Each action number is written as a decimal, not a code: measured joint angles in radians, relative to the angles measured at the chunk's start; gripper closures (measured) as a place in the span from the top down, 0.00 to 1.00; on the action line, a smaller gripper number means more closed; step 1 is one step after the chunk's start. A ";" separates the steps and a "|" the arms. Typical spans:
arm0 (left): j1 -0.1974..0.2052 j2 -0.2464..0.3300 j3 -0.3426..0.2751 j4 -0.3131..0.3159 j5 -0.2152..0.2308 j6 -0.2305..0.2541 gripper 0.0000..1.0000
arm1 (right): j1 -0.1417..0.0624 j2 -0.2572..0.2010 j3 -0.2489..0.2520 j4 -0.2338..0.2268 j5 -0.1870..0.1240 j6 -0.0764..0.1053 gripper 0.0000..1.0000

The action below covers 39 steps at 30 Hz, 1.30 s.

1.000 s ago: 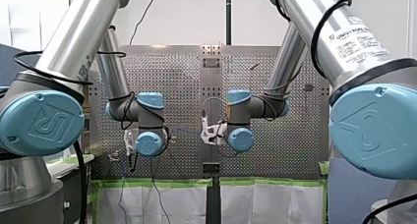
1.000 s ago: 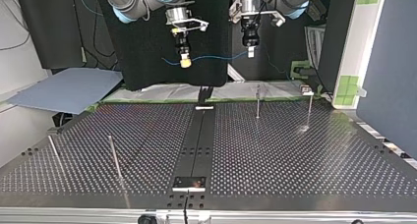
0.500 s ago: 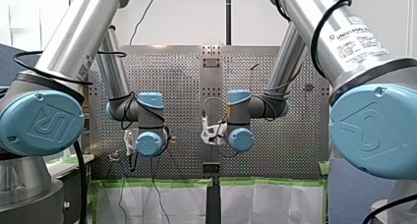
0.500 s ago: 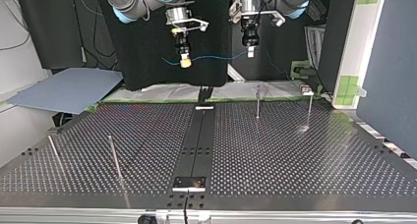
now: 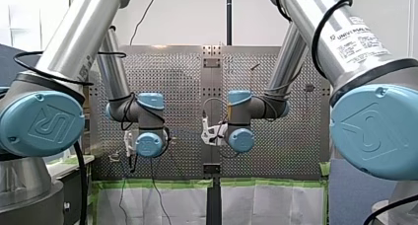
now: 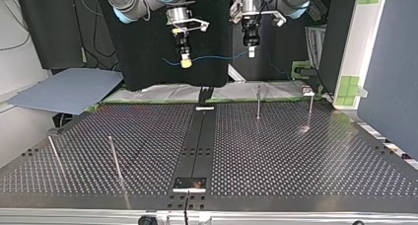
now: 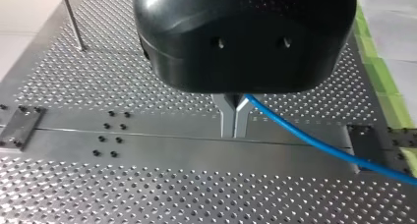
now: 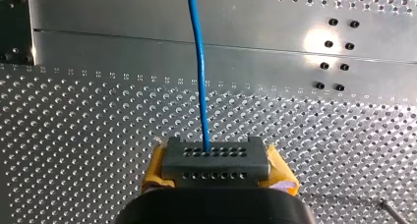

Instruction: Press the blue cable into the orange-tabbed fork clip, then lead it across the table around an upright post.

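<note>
- Front view: from behind, high, facing across the table (image 5: 177,82).
- Top view: opposite side, high, facing back.
- Wrist views: close above it, sharing the blue cable (image 8: 199,67).

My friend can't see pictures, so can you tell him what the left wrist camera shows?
My left gripper, black with metal fingers, is shut on a blue cable that runs off to one side above the perforated table. A thin upright post stands on the table on the gripper's other side.

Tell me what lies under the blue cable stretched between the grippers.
The perforated table and its smooth centre strip lie below the blue cable. My left gripper has a housing that hides the table behind it.
</note>
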 joint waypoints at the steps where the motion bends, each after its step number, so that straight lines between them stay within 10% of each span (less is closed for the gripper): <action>1: 0.006 -0.006 -0.001 -0.003 0.006 0.006 0.00 | 0.002 0.002 -0.002 0.002 0.002 -0.001 0.00; 9: 0.040 -0.058 -0.002 -0.008 0.048 0.038 0.00 | 0.042 0.073 -0.072 0.053 0.056 -0.006 0.00; 27: 0.046 -0.062 -0.006 -0.001 0.058 0.045 0.00 | 0.043 0.242 -0.098 0.056 0.066 -0.004 0.00; 39: 0.057 0.028 -0.007 -0.027 0.113 -0.008 0.00 | -0.007 0.160 -0.129 0.025 0.069 0.087 0.00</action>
